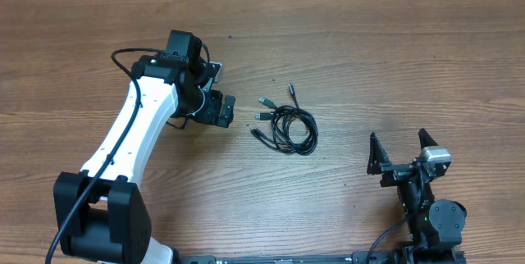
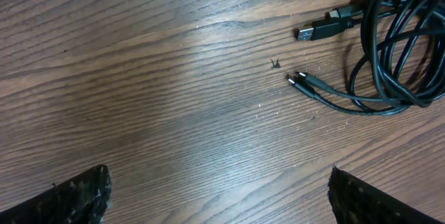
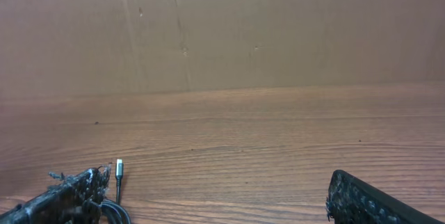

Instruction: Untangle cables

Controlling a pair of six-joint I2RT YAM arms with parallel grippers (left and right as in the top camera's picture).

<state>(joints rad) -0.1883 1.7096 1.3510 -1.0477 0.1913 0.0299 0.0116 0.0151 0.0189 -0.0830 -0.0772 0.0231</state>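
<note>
The cables [image 1: 289,125] lie on the wooden table as one bundle of thin black cords in loose loops, with several small plugs sticking out to the left and top. My left gripper [image 1: 221,92] hovers just left of the bundle, open and holding nothing. In the left wrist view the cables [image 2: 396,50] fill the upper right, well ahead of the open gripper [image 2: 219,200]. My right gripper [image 1: 399,138] stands open to the right of the bundle, nearer the front edge. The right wrist view shows a silver-tipped plug [image 3: 119,167] beside the left finger [image 3: 66,200], not between the jaws.
A brown cardboard wall [image 3: 222,29] closes off the far side of the table [image 1: 394,43]. The left arm's white link [image 1: 131,141] stretches from the front left corner toward the middle. The right arm's base [image 1: 435,223] sits at the front right.
</note>
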